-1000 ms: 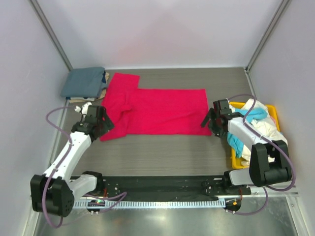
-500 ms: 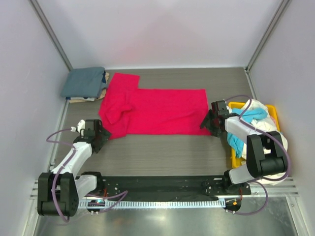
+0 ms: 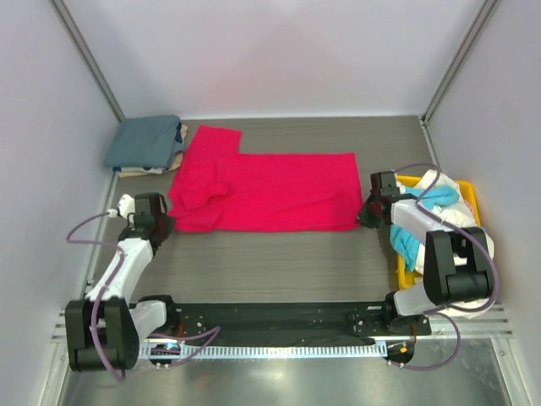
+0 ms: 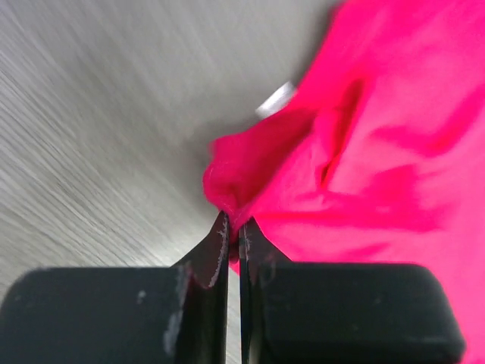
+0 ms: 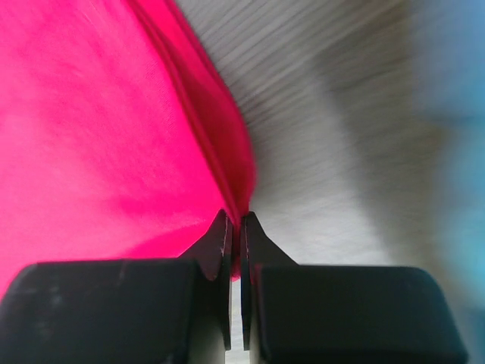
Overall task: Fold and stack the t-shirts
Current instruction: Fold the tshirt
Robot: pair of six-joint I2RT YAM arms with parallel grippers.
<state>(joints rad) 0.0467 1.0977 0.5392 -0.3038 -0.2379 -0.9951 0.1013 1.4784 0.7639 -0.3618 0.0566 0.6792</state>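
Observation:
A bright red-pink t-shirt (image 3: 266, 190) lies spread across the middle of the table, one sleeve pointing to the far left. My left gripper (image 3: 166, 223) is shut on its near left corner; in the left wrist view the red cloth (image 4: 303, 174) bunches up between the fingertips (image 4: 220, 239). At the opposite near corner my right gripper (image 3: 362, 218) pinches the hem, with red fabric (image 5: 114, 136) caught between its closed fingers (image 5: 221, 235). A folded slate blue-grey t-shirt (image 3: 144, 142) rests on a tan one (image 3: 139, 171) at the far left.
A yellow bin (image 3: 465, 193) at the right edge holds crumpled cyan (image 3: 435, 200) and cream-white (image 3: 452, 216) shirts. Grey walls enclose the table on three sides. A black rail (image 3: 270, 317) with the arm bases runs along the near edge.
Both grippers went from open to shut on the red shirt's near corners. The left one dropped back toward the near left, and the left corner is now bunched up in its fingers.

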